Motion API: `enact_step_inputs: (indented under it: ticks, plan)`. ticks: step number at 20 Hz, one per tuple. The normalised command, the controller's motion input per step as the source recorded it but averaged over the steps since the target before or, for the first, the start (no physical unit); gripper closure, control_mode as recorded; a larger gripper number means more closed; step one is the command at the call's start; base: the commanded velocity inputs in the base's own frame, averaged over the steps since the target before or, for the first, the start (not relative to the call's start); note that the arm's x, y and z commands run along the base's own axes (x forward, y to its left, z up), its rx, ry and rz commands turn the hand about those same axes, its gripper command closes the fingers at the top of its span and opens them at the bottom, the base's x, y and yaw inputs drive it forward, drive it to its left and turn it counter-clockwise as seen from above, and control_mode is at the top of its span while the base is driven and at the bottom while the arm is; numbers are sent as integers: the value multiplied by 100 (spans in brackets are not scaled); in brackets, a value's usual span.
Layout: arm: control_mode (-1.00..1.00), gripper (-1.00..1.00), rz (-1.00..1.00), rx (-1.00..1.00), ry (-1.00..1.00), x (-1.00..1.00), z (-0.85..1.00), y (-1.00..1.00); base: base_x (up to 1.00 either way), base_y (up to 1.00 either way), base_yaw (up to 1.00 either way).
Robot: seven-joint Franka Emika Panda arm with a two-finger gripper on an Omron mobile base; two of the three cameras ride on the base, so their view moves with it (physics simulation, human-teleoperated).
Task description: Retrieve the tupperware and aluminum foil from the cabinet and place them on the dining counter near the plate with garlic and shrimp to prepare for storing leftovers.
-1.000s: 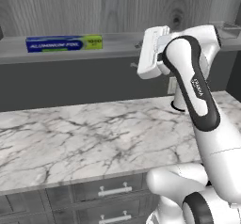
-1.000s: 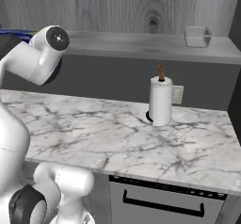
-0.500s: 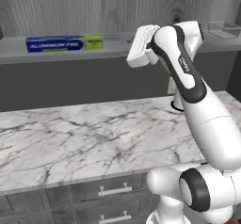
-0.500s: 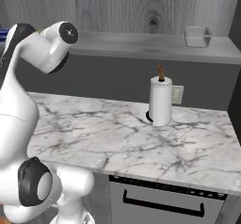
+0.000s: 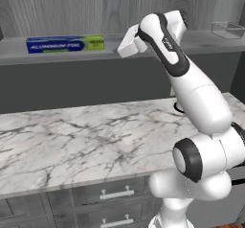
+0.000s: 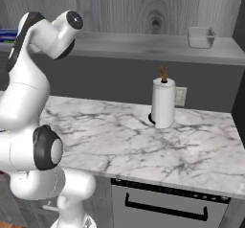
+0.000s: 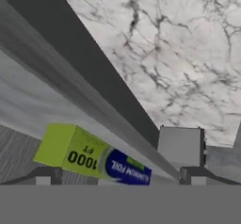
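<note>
The aluminum foil [image 5: 64, 44] lies lengthwise on the cabinet's grey shelf board [image 5: 201, 39], lime-green end to the right. My gripper [image 5: 126, 44] hovers at shelf height just right of that end, apart from it. In the hand view the aluminum foil [image 7: 94, 159] sits low between the fingertips [image 7: 47, 176], green end nearest, and the gripper [image 7: 117, 178] is open and empty. The clear tupperware [image 6: 201, 37] stands far right on the shelf board [image 6: 124, 42], also seen as tupperware [image 5: 228, 29]. A blue sliver of the aluminum foil [image 6: 7, 35] shows at the left edge.
Below the shelf runs a marble worktop [image 5: 95, 136] over grey drawers [image 5: 115, 193]. A paper towel roll [image 6: 163, 102] stands on the worktop [image 6: 143, 141] near the back wall. A dark appliance front with a bar handle [image 6: 167, 205] sits under it.
The arm has swung left along the shelf, bringing the hand from the shelf's middle-right to just beside the foil's green end. The gripper stays open; foil and tupperware have not moved.
</note>
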Motion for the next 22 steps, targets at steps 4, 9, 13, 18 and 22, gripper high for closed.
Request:
enact_step_inputs:
  ticks: [4,9,13,18,22]
  plan:
    - [-100,-100,0,0,8,58,0,8,0,0,0]
    - [-100,-100,1,0,3,56,-1,10,0,0,0]
    - [-100,-100,2,0,0,52,-13,11,0,0,0]
    - [-100,-100,3,0,0,49,-21,16,0,0,0]
    - [-100,-100,3,0,0,23,-9,23,0,0,0]
